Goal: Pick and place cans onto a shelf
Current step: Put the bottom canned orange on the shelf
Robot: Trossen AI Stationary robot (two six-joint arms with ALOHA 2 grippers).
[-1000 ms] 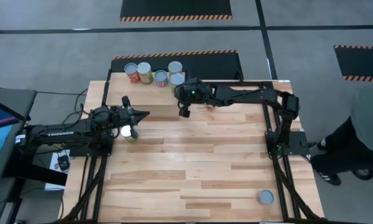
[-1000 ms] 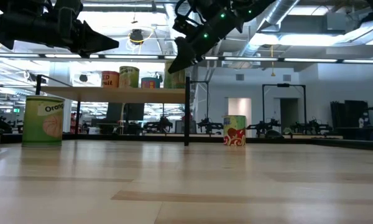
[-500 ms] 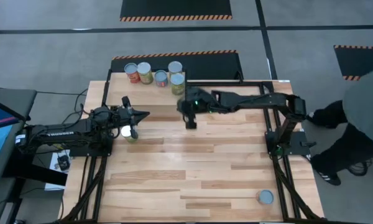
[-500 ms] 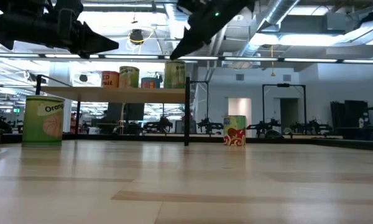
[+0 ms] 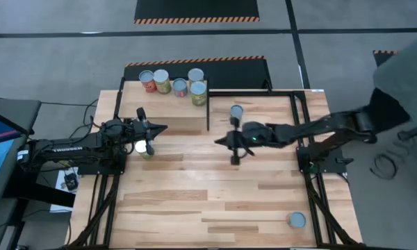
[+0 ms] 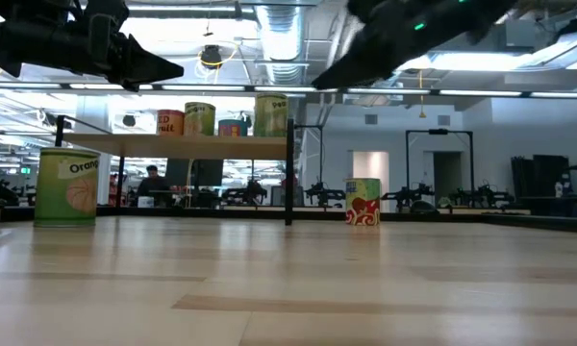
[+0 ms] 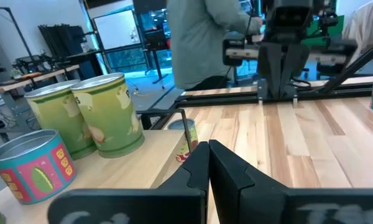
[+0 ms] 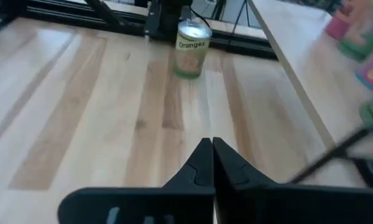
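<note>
Five cans [image 5: 172,81] stand clustered on the shelf [image 5: 167,111] at about eleven o'clock on the table; the newest, a green one [image 5: 199,92], sits at the cluster's three-o'clock edge, nearest the shelf's post. A second ago the right gripper [image 5: 221,141] hung over that spot; it has since pulled back toward the table's centre, jaws pressed together and empty (so the placement looks finished and the can stands on its own). Three cans are left on the tabletop: one [image 5: 237,111] just past the right gripper at roughly one o'clock, an orange-labelled one [image 5: 146,149] under the left arm at nine o'clock, and one [image 5: 296,220] far off at five o'clock. The left gripper [image 5: 163,128] hovers above the shelf's near edge, fingers closed, holding nothing. By my reading, the right arm is heading to fetch another can, most likely the one at five o'clock.
</note>
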